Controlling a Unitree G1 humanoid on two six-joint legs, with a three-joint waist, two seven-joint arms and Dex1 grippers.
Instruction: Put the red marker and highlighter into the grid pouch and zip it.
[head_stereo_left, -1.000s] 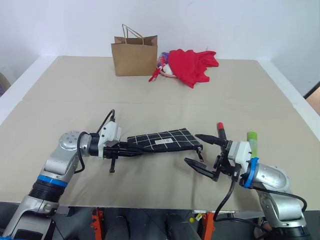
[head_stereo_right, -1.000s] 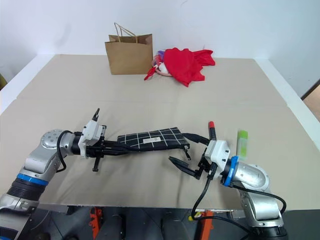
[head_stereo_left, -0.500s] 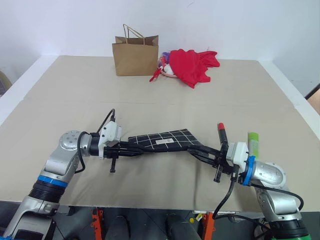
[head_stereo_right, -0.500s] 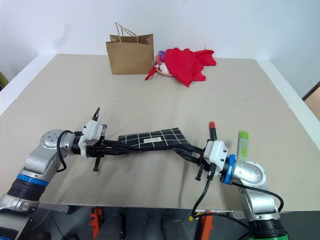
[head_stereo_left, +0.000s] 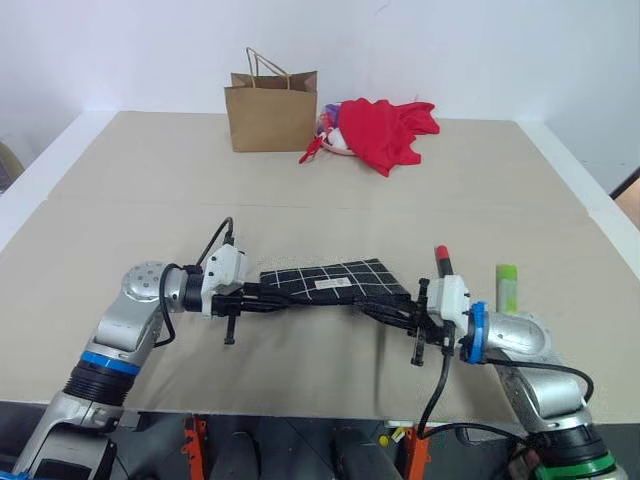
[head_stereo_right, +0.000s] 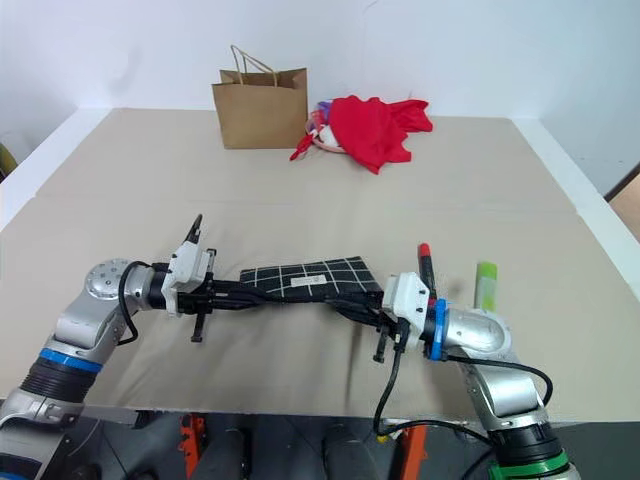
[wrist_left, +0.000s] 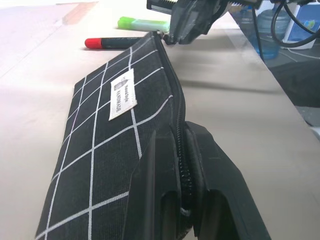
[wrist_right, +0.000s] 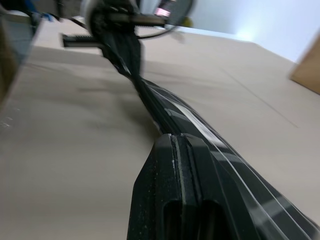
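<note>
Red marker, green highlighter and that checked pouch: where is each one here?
red marker (head_stereo_left: 441, 259), left eye view, on its dark barrel.
highlighter (head_stereo_left: 507, 287), left eye view, mid-body.
grid pouch (wrist_left: 105, 145), left wrist view, on the checked fabric below the white label.

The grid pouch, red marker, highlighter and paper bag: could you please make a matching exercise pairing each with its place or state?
Things:
1. grid pouch
2. red marker
3. highlighter
4. paper bag

Places:
A. standing at the table's far edge, beside the red cloth
B. held at both ends by the left gripper and the right gripper
C. lying outermost on the robot's right
D. lying between pouch and highlighter

Pairs: 1-B, 2-D, 3-C, 4-A
</note>
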